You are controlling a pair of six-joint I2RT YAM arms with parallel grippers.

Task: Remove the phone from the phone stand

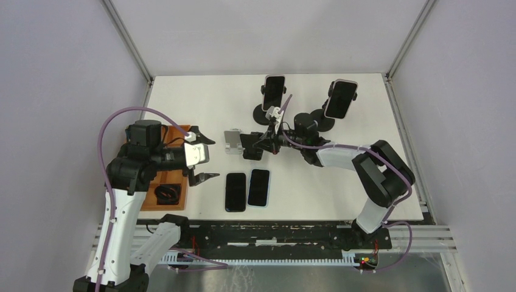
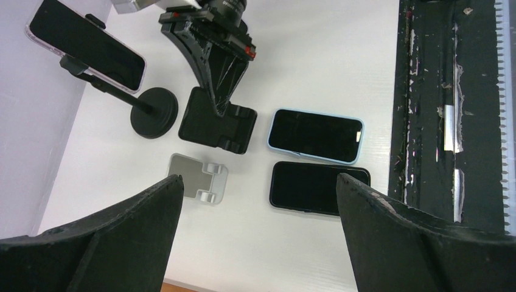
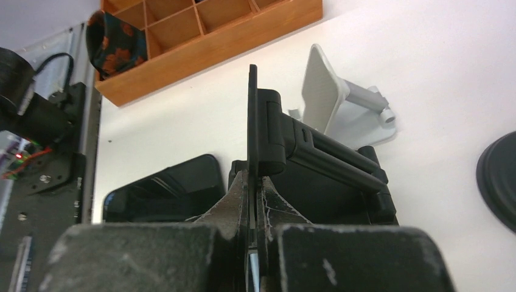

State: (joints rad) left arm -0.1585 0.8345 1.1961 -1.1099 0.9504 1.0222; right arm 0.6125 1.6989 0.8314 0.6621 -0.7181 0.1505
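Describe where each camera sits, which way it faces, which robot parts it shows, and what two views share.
Top external: above and behind the arms, looking down on the white table; both arms, the left gripper and right gripper show.
Left wrist: on the left arm, looking down at a light-blue-cased phone and a black phone lying flat; its open fingers frame the view.
Right wrist: low, facing the black folding stand; its fingers pinch a thin black panel.
Shared: silver folding stand, both wrist views.

Top camera looked down on the black phone stand (image 1: 251, 146) from high; left wrist shared it from mid-height; right wrist close, low.
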